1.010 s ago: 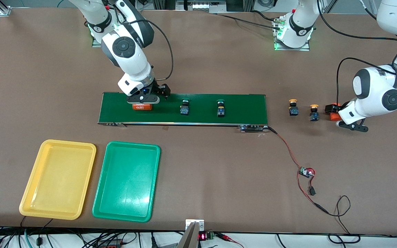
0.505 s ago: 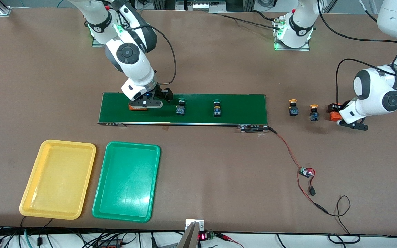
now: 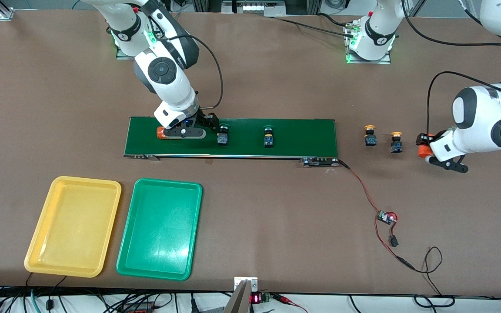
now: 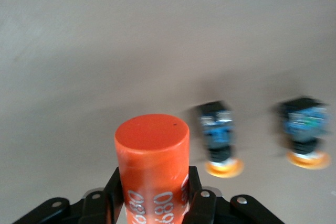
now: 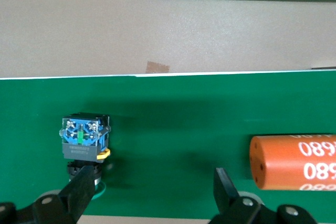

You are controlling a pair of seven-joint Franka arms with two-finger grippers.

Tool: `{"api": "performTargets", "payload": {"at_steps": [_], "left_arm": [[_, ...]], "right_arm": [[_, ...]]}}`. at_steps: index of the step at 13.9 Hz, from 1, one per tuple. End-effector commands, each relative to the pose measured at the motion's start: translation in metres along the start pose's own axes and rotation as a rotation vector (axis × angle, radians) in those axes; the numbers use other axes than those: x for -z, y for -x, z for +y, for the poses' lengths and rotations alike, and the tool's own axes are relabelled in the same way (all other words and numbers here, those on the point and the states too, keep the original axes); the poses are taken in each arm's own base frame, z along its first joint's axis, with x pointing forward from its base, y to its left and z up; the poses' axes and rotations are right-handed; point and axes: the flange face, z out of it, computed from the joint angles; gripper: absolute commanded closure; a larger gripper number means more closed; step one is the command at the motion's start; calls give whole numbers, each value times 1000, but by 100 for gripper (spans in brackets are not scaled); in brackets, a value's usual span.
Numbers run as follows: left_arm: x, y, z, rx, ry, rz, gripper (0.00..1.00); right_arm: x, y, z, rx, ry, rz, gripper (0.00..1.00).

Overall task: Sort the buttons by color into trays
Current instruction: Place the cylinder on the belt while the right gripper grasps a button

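Plainly, left end effector (image 4: 152, 203) grips an orange cylinder (image 4: 152, 166) printed "4680"; right end effector (image 5: 152, 195) gapes wide.

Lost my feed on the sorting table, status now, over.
Left gripper shut on orange cylinder beside two yellow buttons. Right gripper open over conveyor belt, near green button. Second cylinder beside it. Trays empty.

The right gripper (image 3: 200, 131) is held low over the belt, fingers spread wide and nothing gripped. The left gripper (image 3: 434, 153) is clamped on an orange cylinder (image 4: 152, 167), held just above the tabletop at the left arm's end.
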Motion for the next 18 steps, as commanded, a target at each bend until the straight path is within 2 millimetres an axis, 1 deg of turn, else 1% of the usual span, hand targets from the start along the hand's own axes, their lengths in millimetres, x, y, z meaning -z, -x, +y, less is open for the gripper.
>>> {"api": "performTargets", "payload": {"at_steps": [1, 2, 4, 6, 7, 9, 10, 11, 13, 14, 15, 16, 17, 18], "left_arm": [[36, -22, 62, -204, 24, -18, 81], [40, -30, 87, -286, 21, -13, 81], [44, -42, 132, -423, 20, -6, 81], [45, -50, 173, -526, 17, 0, 84], [44, -54, 199, -574, 16, 2, 84], [37, -60, 260, -686, 23, -6, 86], [37, -64, 278, -717, 20, 23, 86], [34, -70, 291, -742, 17, 63, 86], [14, -82, 333, -810, 24, 124, 85], [7, -88, 352, -832, 26, 157, 85], [2, -89, 369, -846, 27, 172, 85], [1, -88, 374, -854, 25, 174, 84], [1, -87, 374, -852, 26, 171, 60], [0, -86, 373, -861, 23, 166, 1]], "right_arm": [[-3, -5, -9, 20, 16, 27, 0], [-4, -7, -11, 38, 24, 33, 0], [-8, -4, -16, 60, 30, 36, 0], [-12, -6, -13, 70, 45, 41, 0], [-11, -7, -14, 69, 43, 44, 0], [-15, -7, -15, 72, 44, 40, 0], [-17, -7, -15, 81, 51, 41, 0], [-20, -6, -15, 86, 55, 39, 0], [-22, -6, -15, 86, 56, 35, 0], [-23, -5, -15, 86, 56, 33, 0], [-25, -5, -15, 87, 57, 31, 0], [-27, -6, -14, 85, 58, 28, 0], [-30, -5, -14, 85, 58, 23, 0], [-32, -6, -12, 83, 58, 21, 0]]}}
